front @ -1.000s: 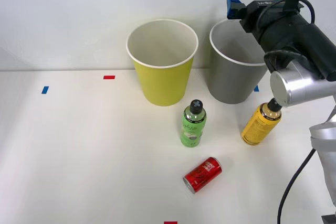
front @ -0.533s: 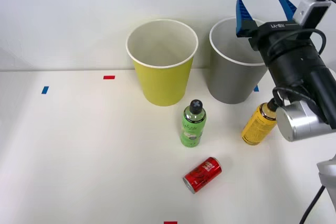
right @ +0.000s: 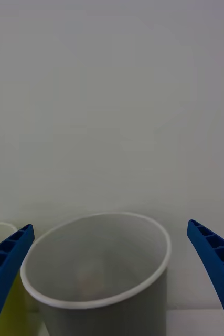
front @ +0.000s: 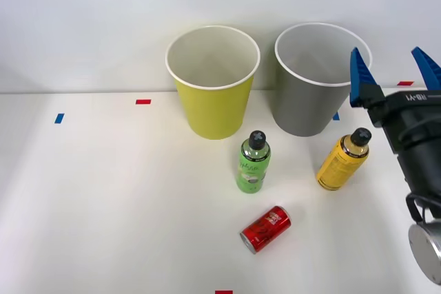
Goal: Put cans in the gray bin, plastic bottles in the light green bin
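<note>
The right gripper (front: 394, 77) stands at the right side of the front view with its two blue ribbed fingers (front: 360, 80) spread wide apart and nothing between them. It points up and away, just to the right of the gray bin (front: 310, 105) and above the yellow-orange bottle (front: 341, 161). Its black wrist body fills the space below the fingers toward the right edge.

In the same view, the gray bin stands upright at the back of the white table (front: 103, 204), and the light green bin (front: 213, 94) stands upright just beside it on the left, the two near each other but apart. The green bottle (front: 252, 163) stands upright in front of the gap between the bins. The yellow-orange bottle stands upright in front of the gray bin. The red can (front: 266, 228) lies on its side nearer the front edge, below the green bottle and well apart from both bins. Small red and blue tape marks (front: 142, 101) dot the table.

In the right wrist view, the right gripper (right: 112, 283) again shows its fingers (right: 7, 262) wide apart at the two lower corners. Between them sits the gray bin (right: 64, 247), open mouth up, its white rim and pale inside visible. A sliver of the light green bin (right: 9, 310) shows beside it.
</note>
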